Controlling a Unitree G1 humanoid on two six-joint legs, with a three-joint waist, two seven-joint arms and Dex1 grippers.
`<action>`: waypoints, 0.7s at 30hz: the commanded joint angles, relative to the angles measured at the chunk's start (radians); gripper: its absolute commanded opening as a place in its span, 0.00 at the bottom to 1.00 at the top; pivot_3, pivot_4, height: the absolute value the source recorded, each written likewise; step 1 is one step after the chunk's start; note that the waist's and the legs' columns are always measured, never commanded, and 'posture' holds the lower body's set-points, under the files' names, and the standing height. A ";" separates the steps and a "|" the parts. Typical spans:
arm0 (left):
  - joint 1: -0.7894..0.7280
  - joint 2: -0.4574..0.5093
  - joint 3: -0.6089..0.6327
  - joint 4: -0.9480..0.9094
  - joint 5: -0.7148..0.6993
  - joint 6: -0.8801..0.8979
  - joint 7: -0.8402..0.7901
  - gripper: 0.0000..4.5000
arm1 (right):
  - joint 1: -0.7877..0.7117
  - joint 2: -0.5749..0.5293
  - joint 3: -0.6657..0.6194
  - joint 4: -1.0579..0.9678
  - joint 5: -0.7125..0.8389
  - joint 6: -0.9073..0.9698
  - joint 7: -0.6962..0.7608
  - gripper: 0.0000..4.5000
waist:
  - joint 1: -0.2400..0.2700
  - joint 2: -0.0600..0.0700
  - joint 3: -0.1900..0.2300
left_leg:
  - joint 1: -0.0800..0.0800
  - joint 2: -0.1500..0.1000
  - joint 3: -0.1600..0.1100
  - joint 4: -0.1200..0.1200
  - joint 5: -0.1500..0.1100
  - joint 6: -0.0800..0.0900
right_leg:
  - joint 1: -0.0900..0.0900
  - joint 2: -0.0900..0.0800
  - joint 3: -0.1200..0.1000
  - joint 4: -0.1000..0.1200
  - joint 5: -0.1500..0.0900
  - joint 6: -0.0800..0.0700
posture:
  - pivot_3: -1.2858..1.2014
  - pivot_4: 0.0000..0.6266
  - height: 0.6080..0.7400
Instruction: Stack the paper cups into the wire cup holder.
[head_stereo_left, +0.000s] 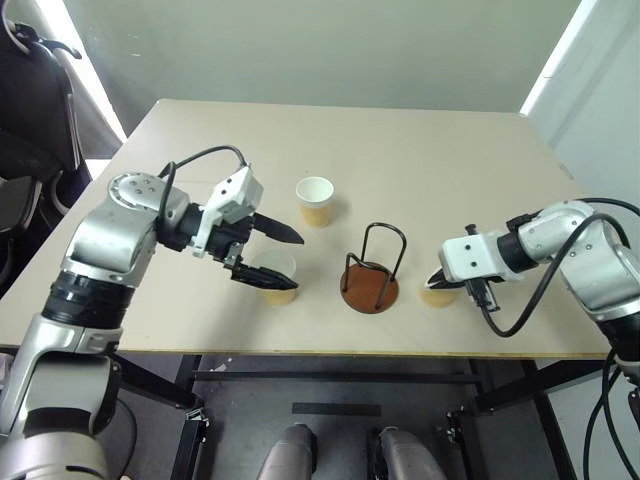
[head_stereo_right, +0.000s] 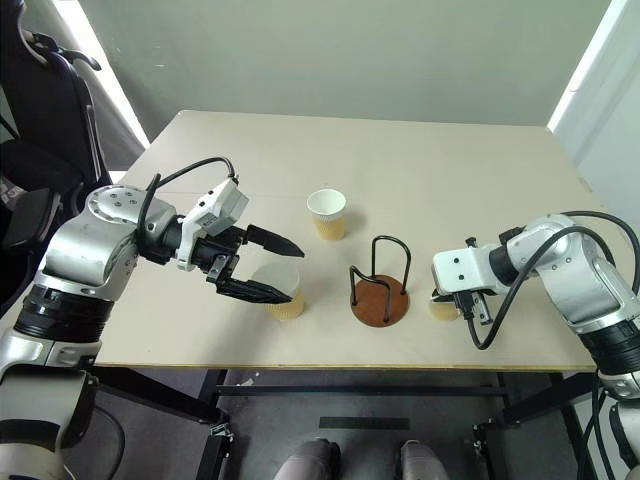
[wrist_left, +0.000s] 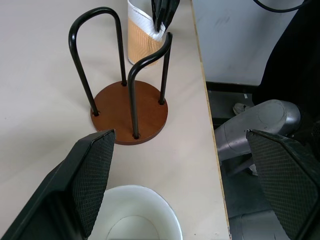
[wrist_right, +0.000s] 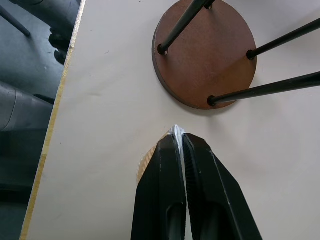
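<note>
On beige table (head_stereo_left: 420, 160), left gripper (head_stereo_left: 268, 258) spread wide above tan paper cup (head_stereo_left: 276, 277), right gripper (head_stereo_left: 436, 283) pinched on another cup's white rim (wrist_right: 176, 131) beside black wire holder (head_stereo_left: 372, 270).

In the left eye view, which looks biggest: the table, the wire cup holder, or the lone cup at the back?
1. Table, by far.
2. Wire cup holder.
3. Back paper cup, which sits farther from the camera.
</note>
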 joint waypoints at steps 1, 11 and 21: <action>-0.027 0.004 0.010 -0.003 -0.001 -0.019 -0.038 1.00 | -0.050 0.000 -0.049 -0.030 0.026 0.014 0.003 0.01 | -0.001 0.000 0.000 | 0.000 0.000 0.000 0.000 0.000 0.000 | 0.000 0.000 0.000 0.000 0.000 0.000 | 0.52 0.24 1.00; -0.031 -0.004 0.003 0.010 0.004 -0.033 -0.039 1.00 | -0.162 -0.001 -0.098 -0.034 0.072 0.062 0.000 0.01 | -0.001 0.000 0.000 | 0.000 0.000 0.000 0.000 0.000 0.000 | -0.001 0.000 0.000 0.000 -0.001 -0.002 | 0.52 0.24 1.00; -0.056 -0.017 -0.025 0.051 0.011 -0.064 -0.042 1.00 | -0.354 0.037 -0.148 -0.121 0.181 0.201 -0.008 0.01 | -0.004 0.000 0.000 | -0.001 0.000 0.000 -0.002 0.000 0.000 | -0.002 0.000 0.000 0.000 -0.004 -0.006 | 0.52 0.24 1.00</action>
